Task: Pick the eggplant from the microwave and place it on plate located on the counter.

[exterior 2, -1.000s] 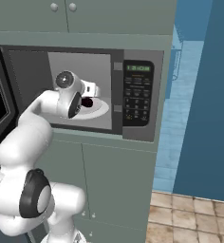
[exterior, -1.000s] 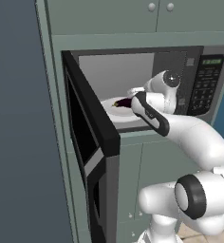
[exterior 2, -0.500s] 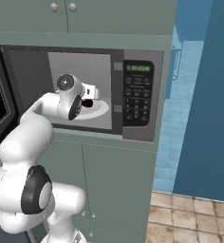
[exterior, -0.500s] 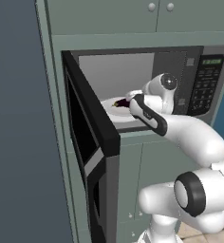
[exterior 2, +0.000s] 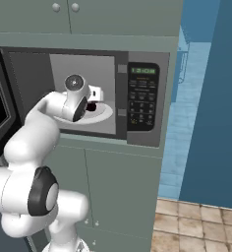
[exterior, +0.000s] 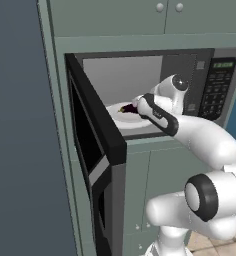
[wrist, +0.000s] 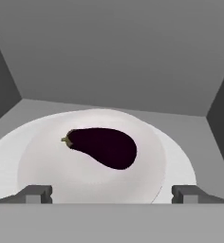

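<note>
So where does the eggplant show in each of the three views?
Left base view: eggplant, a dark sliver at picture centre, just left of the robot's hand.
Right base view: eggplant, upper left of centre, a dark patch right of the hand.
Hand view: eggplant, middle of the picture, stem pointing left.
Shared landmark: the white dish it lies on, inside the microwave.

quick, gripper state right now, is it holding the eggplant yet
Gripper: jaws open, holding nothing; the eggplant lies on the white dish ahead of it inside the microwave.
</note>
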Available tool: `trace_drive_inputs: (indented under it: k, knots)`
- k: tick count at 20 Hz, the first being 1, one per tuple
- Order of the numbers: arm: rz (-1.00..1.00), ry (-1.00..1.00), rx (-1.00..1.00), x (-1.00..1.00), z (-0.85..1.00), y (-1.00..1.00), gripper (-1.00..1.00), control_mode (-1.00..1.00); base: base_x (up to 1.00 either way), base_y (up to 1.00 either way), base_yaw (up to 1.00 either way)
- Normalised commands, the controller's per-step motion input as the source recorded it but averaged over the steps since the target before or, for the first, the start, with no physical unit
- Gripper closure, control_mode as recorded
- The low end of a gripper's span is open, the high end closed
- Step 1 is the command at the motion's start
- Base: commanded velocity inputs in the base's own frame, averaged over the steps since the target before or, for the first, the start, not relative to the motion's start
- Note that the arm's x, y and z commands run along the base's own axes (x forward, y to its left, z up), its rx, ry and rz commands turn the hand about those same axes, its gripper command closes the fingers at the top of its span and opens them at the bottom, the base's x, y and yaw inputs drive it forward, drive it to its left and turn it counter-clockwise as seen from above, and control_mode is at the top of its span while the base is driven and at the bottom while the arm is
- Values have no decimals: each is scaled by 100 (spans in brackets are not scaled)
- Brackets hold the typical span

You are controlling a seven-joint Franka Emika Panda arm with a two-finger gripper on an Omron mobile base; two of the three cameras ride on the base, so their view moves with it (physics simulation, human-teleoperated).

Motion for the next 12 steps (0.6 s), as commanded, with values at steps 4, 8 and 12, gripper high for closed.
trace_drive_inputs:
  k: [4, 8, 12]
  knots:
    - [10, 6, 0, 19, 0, 0, -100, -100, 0, 0, 0]
    - [10, 1, -1, 13, -4, 11, -100, -100, 0, 0, 0]
    - [10, 0, -1, 4, -4, 21, -100, -100, 0, 0, 0]
